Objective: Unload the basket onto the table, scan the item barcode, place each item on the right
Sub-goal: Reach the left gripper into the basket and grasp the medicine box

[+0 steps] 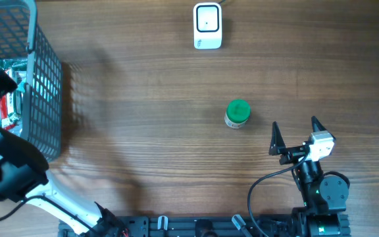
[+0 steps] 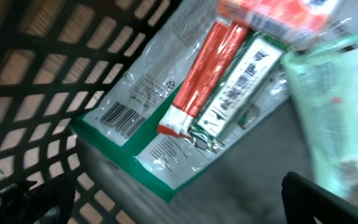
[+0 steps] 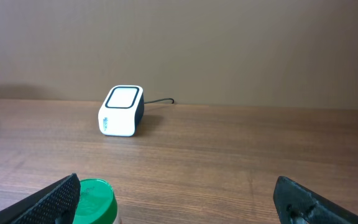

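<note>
Green-edged clear packet (image 2: 161, 154), its barcode (image 2: 120, 118) facing up, lies inside the black mesh basket (image 1: 46, 85) on your left side of the table (image 1: 143, 99), with other packets (image 2: 328, 112) beside it. Your left gripper (image 2: 179, 208) hangs over it, jaws wide apart and empty. Your right gripper (image 1: 295, 128) is spread too, holding nothing, near a green-lidded jar (image 1: 237, 113). Well beyond stands the white scanner (image 1: 207, 25).

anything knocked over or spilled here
Nothing stands out. The small green-lidded jar stands upright on the wooden table, the white box-shaped scanner sits square, and the plastic packets lie loosely piled inside the black mesh basket.
</note>
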Controlling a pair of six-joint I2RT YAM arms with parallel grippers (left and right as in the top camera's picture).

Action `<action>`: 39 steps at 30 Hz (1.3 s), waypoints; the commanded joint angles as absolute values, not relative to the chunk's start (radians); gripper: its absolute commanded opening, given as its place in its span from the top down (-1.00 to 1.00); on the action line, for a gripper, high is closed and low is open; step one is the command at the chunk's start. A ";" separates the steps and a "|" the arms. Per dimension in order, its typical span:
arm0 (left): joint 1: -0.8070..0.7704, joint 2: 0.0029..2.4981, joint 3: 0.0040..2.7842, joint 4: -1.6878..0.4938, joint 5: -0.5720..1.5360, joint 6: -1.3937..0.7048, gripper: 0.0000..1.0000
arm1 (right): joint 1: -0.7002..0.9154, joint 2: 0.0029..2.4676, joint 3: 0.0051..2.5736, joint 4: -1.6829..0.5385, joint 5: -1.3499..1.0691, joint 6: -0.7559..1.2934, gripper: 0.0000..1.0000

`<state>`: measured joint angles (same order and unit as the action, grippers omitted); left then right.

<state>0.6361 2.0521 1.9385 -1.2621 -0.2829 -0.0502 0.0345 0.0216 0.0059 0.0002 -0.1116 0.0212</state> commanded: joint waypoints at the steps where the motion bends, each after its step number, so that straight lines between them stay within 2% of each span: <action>1: 0.675 2.088 1.862 -1.216 -0.240 0.083 -1.00 | 0.036 0.023 0.005 0.006 -0.102 0.019 -0.99; 6: 0.706 2.107 1.788 -1.142 -0.057 0.249 -1.00 | 0.036 0.023 0.005 0.006 -0.103 0.019 -1.00; 18: 0.710 2.142 1.760 -1.009 -0.034 0.348 -1.00 | 0.036 0.023 0.005 0.006 -0.103 0.019 -1.00; 31: 0.714 2.143 1.544 -0.721 -0.030 0.382 -1.00 | 0.036 0.023 0.005 0.006 -0.103 0.019 -0.99; 39: 0.716 2.143 1.522 -0.721 0.050 0.439 -1.00 | 0.036 0.023 0.005 0.006 -0.102 0.019 -0.99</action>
<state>0.7162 2.1128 1.5677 -0.7048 0.0170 0.3893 0.0345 0.0216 0.0059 0.0002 -0.1116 0.0212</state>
